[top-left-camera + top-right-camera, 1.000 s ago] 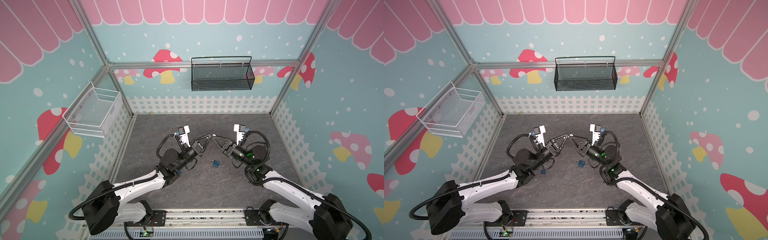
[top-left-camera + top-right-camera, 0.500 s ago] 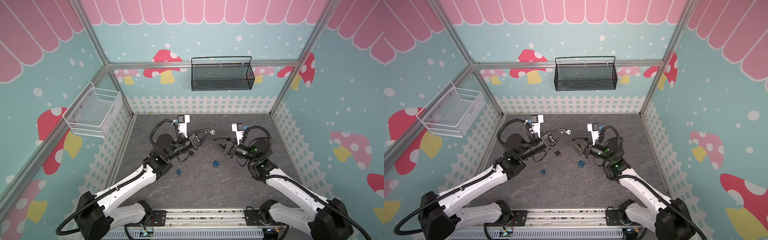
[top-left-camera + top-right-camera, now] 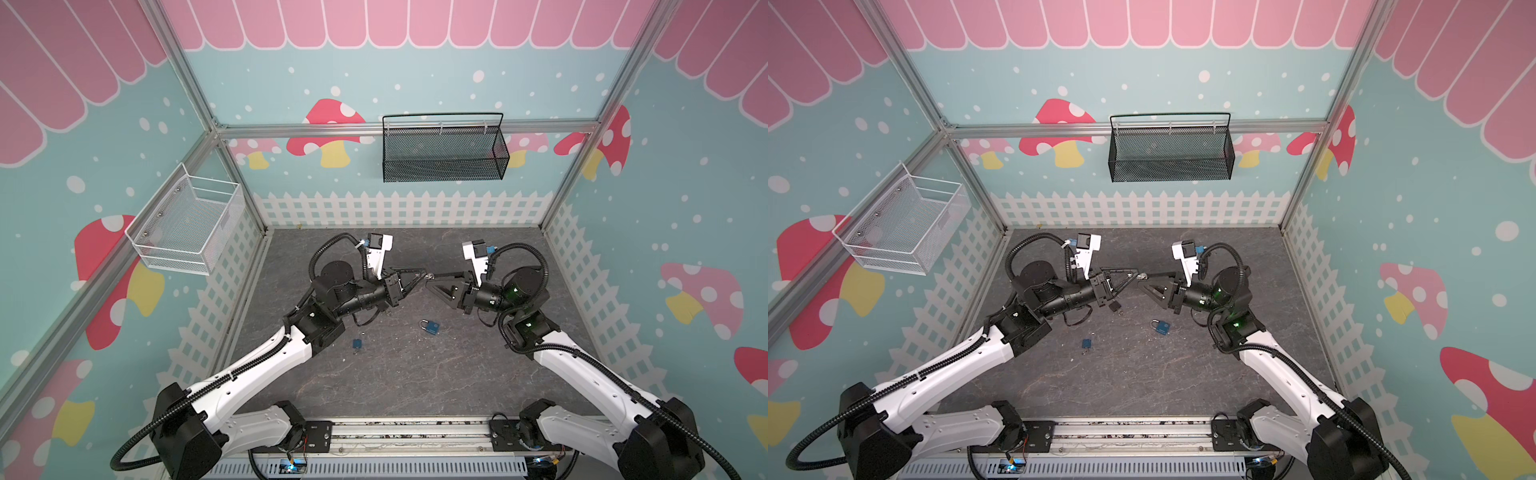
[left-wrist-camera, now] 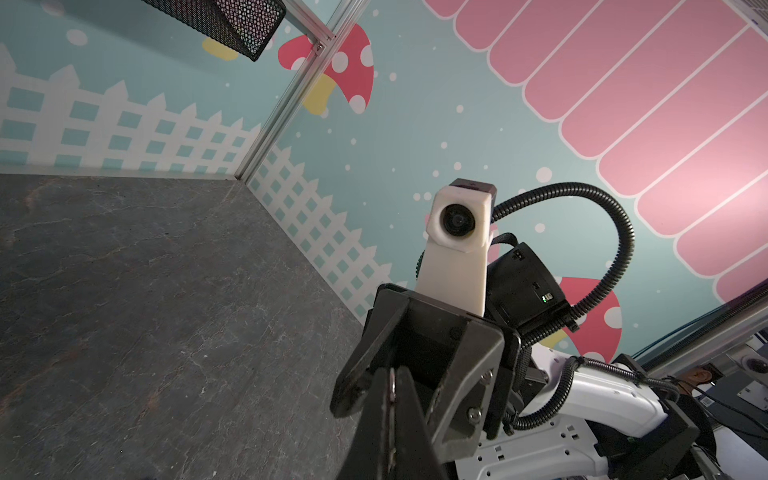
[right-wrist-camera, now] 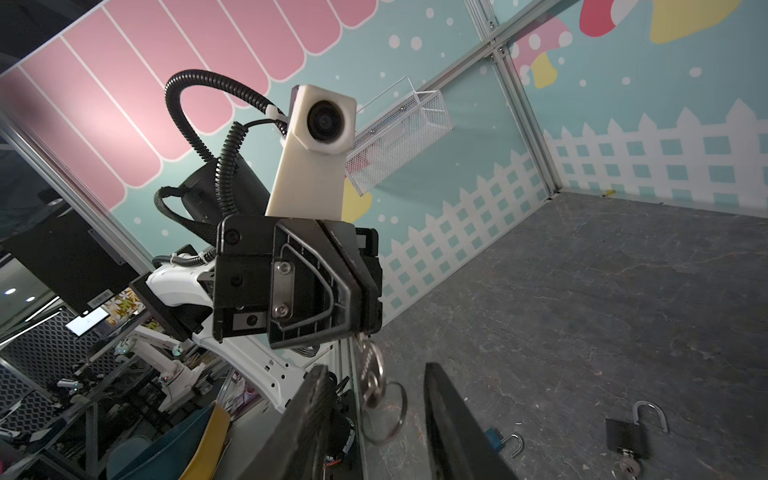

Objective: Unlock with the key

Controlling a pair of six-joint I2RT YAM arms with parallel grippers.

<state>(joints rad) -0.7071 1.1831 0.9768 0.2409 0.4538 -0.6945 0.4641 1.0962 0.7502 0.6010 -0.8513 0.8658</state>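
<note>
I'm seeing my left hand (image 3: 423,274) clenching the key (image 5: 367,371), its ring dangling below, held up above the counter (image 3: 415,374). My right hand (image 3: 432,281) is facing it tip to tip, released, its fingers (image 5: 444,407) standing apart on either side of the key without touching it. The blue padlock (image 3: 431,327) is lying on the counter, below the right hand.

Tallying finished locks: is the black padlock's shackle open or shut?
Open. In the right wrist view the black padlock has its shackle turned aside, one leg free of the body.
</note>
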